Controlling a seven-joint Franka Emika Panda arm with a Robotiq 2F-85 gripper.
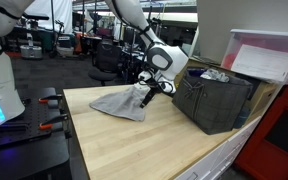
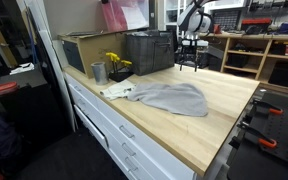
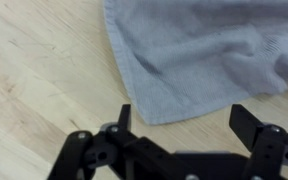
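plainly, my gripper (image 3: 184, 113) hung with jaws wide open over the edge of the grey cloth (image 3: 199, 50), gripping nothing. the cloth lay rumpled on the wooden table (image 1: 134, 148), near the dark crate (image 1: 216, 100). i judged it free of me, neither folded nor smoothed.

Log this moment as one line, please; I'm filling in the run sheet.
pincer: open, empty | over: gray towel, near its edge | lies: rumpled on wooden table | nearby: dark crate
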